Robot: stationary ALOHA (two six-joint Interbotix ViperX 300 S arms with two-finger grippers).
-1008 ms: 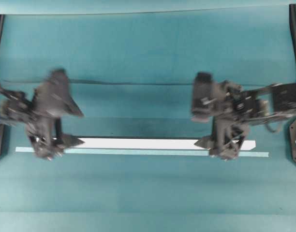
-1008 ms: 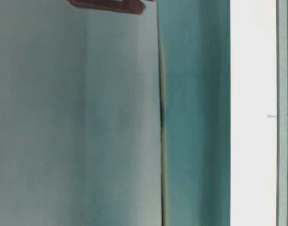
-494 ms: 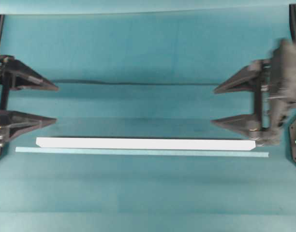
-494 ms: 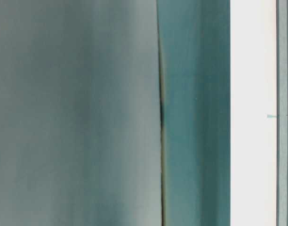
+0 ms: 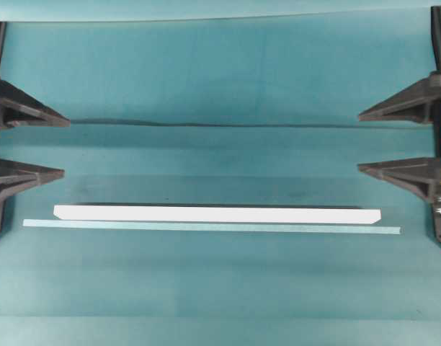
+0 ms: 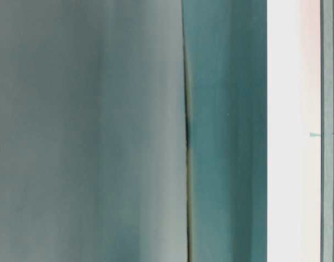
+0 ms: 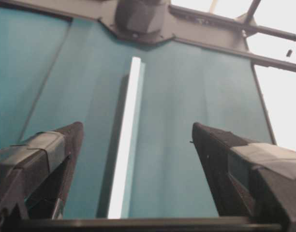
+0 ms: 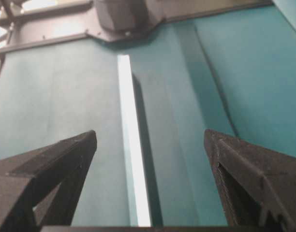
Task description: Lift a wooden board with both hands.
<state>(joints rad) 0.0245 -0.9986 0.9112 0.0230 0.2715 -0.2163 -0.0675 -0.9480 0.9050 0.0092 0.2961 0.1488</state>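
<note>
Left gripper [image 5: 62, 148] open, wooden board [image 5: 217, 214] apart.

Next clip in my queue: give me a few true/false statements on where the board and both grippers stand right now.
1. The wooden board lies flat on the table. True.
2. The left gripper is shut on the board. False: it is open and clear of it.
3. The right gripper is open. True.
4. The tape strip lies on top of the board. False: it runs alongside it.
</note>
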